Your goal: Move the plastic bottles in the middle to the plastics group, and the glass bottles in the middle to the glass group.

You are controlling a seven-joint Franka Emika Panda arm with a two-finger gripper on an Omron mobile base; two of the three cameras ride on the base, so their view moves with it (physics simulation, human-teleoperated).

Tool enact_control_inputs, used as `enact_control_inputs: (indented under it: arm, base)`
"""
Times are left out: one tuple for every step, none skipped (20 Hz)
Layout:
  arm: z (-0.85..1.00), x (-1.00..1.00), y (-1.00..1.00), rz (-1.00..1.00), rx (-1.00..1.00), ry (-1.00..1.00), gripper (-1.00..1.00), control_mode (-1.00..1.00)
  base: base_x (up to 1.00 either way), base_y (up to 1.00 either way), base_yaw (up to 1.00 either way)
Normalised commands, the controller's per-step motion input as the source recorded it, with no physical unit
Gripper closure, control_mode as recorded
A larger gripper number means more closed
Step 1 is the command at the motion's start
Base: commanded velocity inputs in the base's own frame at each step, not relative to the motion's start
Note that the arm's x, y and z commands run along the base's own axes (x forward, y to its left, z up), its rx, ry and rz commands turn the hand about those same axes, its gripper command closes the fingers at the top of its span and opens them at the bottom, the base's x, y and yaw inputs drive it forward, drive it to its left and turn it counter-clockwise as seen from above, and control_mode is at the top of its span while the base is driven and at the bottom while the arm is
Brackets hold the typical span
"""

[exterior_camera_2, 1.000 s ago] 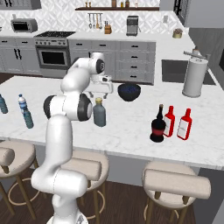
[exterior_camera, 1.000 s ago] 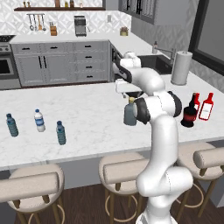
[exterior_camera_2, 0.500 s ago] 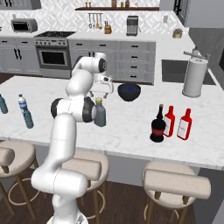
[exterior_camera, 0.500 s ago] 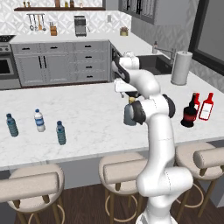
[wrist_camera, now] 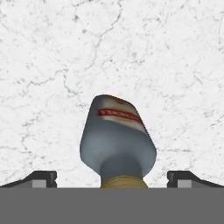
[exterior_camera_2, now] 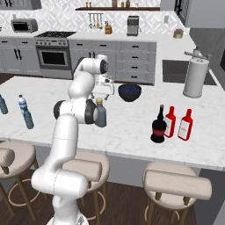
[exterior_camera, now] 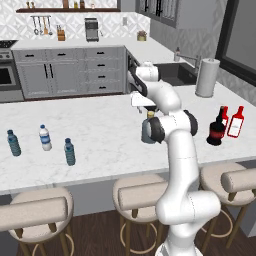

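While the white arm folds back over the marble counter (exterior_camera: 100, 130), its end effector (wrist_camera: 118, 177) hangs directly above the grey-blue stout bottle (wrist_camera: 117, 135), fingers spread wide with one dark fingertip (wrist_camera: 41, 178) on each side of the tan cap and neither touching it. Seen from the hand, the bottle stands upright just below, its red-striped label facing the wrist and bare marble all around it. From the left base view the end effector (exterior_camera: 143, 103) sits just over the bottle (exterior_camera: 147, 131), which is partly hidden behind the arm's dark elbow; from the right base view the same bottle (exterior_camera_2: 100, 115) stands right beneath the end effector (exterior_camera_2: 102, 90). Just beyond the end effector, toward the cabinets, rests a dark blue bowl (exterior_camera_2: 129, 92). Well off to one side, near the counter's stool edge, the black round-bellied bottle (exterior_camera_2: 158, 127) stands touching or just beside the two red bottles (exterior_camera_2: 178, 124), with a tall white paper-towel roll (exterior_camera_2: 194, 78) farther back. Well off to the other side stand three small water bottles: a bluish one (exterior_camera: 69, 152) nearest, the white-clear one with a blue label (exterior_camera: 45, 138) beyond it, and a teal-blue one (exterior_camera: 13, 143) farthest out.
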Motion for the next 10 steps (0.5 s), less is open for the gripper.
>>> enact_control_inputs:
  arm:
    - [-0.03, -0.08, 0.0, 0.0, 0.0, 0.0, -1.0, -1.0]
    - [0.0, -0.12, 0.0, 0.0, 0.0, -0.02, -1.0, -1.0]
    - [0.0, -0.14, 0.0, 0.0, 0.0, -0.05, -1.0, -1.0]
    - [0.0, -0.11, 0.0, 0.0, 0.0, -0.08, -1.0, -1.0]
    - [0.01, -0.11, 0.0, 0.0, 0.0, -0.08, -1.0, -1.0]
    - [0.02, -0.13, 0.0, 0.0, 0.0, -0.09, -1.0, -1.0]
    - [0.0, -0.16, 0.0, 0.0, 0.0, -0.09, -1.0, -1.0]
    - [0.0, -0.14, 0.0, 0.0, 0.0, -0.11, -1.0, -1.0]
    - [0.0, -0.15, 0.0, 0.0, 0.0, -0.14, -1.0, -1.0]
    - [0.0, -0.14, -0.02, 0.0, 0.0, -0.14, -1.0, -1.0]
  base:
    - [0.0, 0.0, 0.0]
    - [0.0, 0.0, 0.0]
    - [0.0, 0.0, 0.0]
    - [0.0, 0.0, 0.0]
    - [0.0, 0.0, 0.0]
    - [0.0, 0.0, 0.0]
    - [0.0, 0.0, 0.0]
    - [0.0, 0.0, 0.0]
    - [0.0, 0.0, 0.0]
    - [0.0, 0.0, 0.0]
